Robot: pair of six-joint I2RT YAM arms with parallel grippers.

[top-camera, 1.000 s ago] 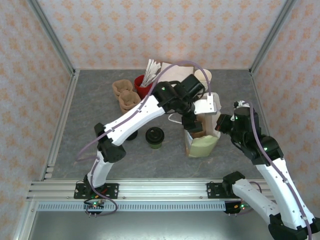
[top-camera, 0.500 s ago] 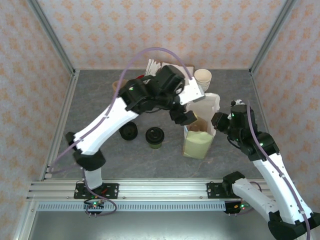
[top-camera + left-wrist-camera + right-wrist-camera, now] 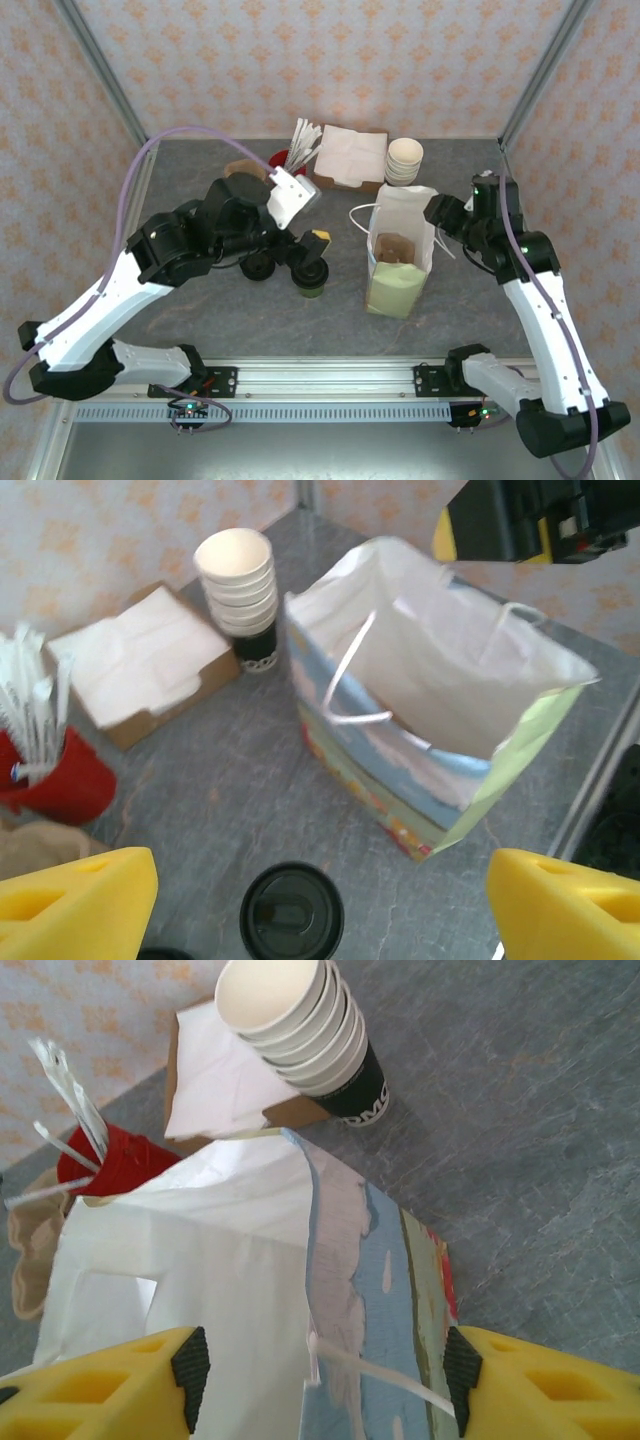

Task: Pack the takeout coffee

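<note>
A grey worktop [image 3: 200, 330] is boxed in by patterned walls on the left, back and right, with a metal rail [image 3: 300, 378] along the near edge. Supplies crowd the back: a red cup of straws [image 3: 55, 780], a box of napkins [image 3: 350, 158] and a stack of lidless paper cups [image 3: 405, 160]. The front and left of the surface lie open. A paper bag [image 3: 400, 262] stands upright right of centre, its mouth open and its handles loose. The takeout coffee [image 3: 311, 276], a dark cup with a black lid, stands on the worktop left of the bag and clear of it, just beside a low stack of black lids [image 3: 258, 265]. The left end effector [image 3: 303, 248] hangs over the coffee with its yellow fingers [image 3: 75, 900] spread wide. From the left wrist, the lidded cup sits below and between them, ungripped. The right end effector [image 3: 440, 215] sits at the bag's right rim near the right wall. Its fingers [image 3: 100, 1380] stand well apart on either side of the bag's top edge, clamping nothing.
</note>
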